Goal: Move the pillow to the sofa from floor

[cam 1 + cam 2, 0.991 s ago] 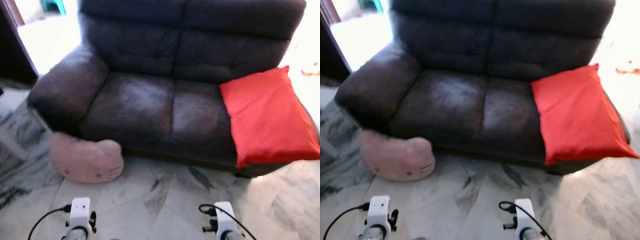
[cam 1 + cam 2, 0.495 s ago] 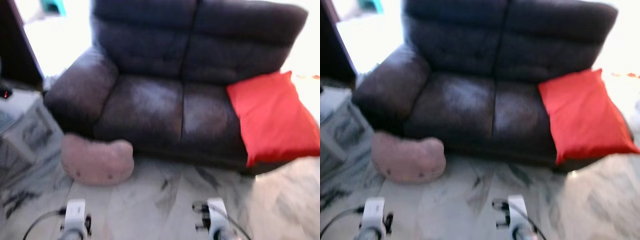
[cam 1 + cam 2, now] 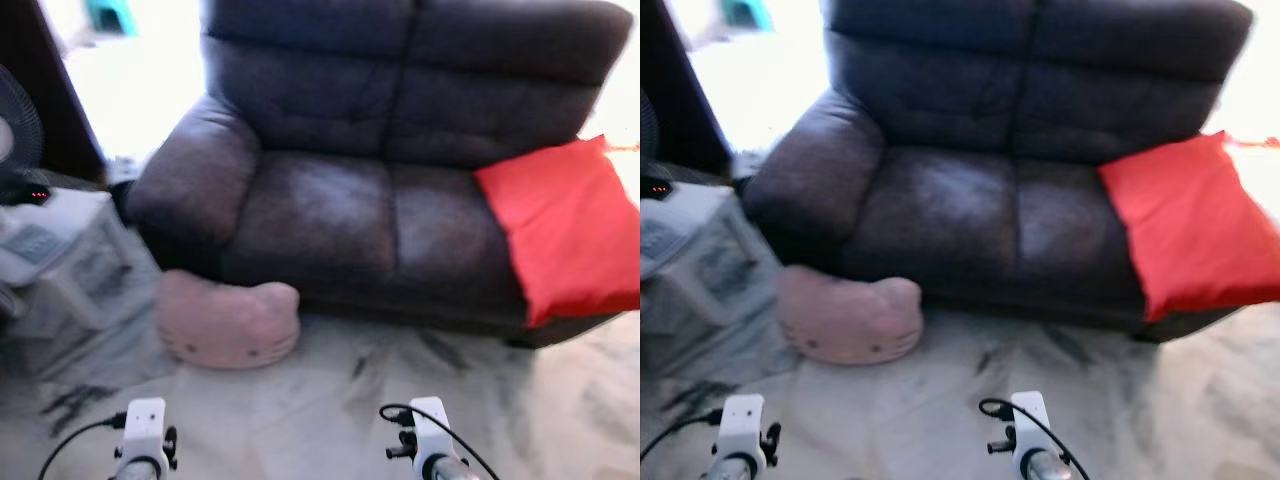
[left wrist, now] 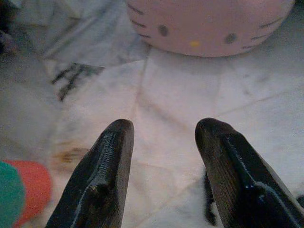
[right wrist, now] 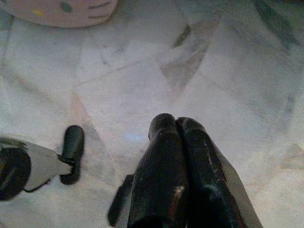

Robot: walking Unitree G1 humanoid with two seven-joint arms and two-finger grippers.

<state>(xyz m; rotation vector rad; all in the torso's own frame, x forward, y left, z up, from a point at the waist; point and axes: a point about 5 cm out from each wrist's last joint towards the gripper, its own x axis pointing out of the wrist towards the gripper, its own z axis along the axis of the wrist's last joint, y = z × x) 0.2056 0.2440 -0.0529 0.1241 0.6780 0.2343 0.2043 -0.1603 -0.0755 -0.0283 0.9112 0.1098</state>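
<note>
Lying unlabelled, pink cat-face pillow (image 3: 228,322) touches sofa (image 3: 330,200) base.

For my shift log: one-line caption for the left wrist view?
Open left gripper above the marble floor, facing the pink cat-face pillow ahead.

Pillow (image 3: 228,322) on floor (image 3: 330,400) before sofa (image 3: 390,170)

Plush pink pillow (image 3: 228,322), matt dark sofa (image 3: 390,170), glossy veined marble floor (image 3: 330,400).
</note>
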